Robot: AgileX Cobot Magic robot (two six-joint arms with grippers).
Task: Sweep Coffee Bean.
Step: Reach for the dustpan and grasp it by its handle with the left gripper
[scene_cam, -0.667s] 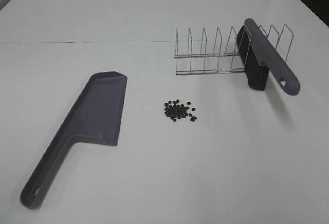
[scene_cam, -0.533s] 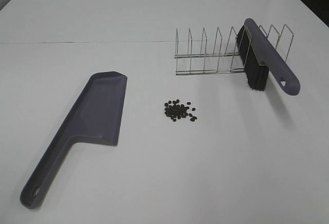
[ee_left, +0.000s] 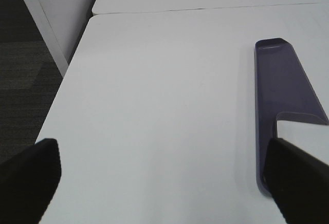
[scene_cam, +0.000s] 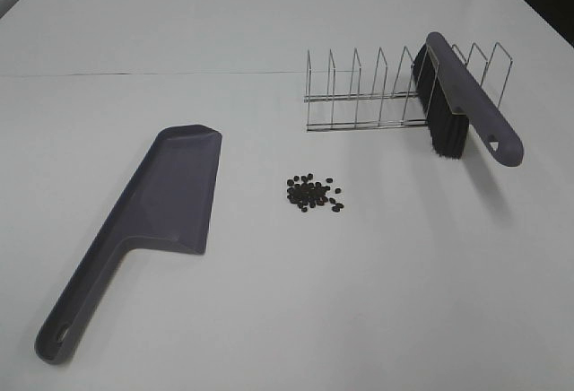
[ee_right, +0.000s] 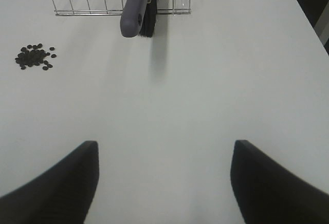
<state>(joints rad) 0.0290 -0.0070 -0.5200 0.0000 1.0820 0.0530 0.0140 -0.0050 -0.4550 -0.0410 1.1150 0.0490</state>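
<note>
High view: the coffee bean (scene_cam: 314,194) lies as a tight heap at the frame's centre on the white tabletop (scene_cam: 296,319); the grey dustpan (scene_cam: 170,195), left of centre, holds nothing; the wire rack (scene_cam: 359,99), upper right, holds only the brush (scene_cam: 471,104), propped through its wires; neither arm shows. Left wrist view: the left tool (ee_left: 164,175) is spread wide and grips nothing, with the dustpan just ahead. Right wrist view: the right tool (ee_right: 164,183) gapes, unloaded, facing the brush handle; it would do best, I judge, to take that handle near its free end and lift it clear of the wires, sparing the heap.
</note>
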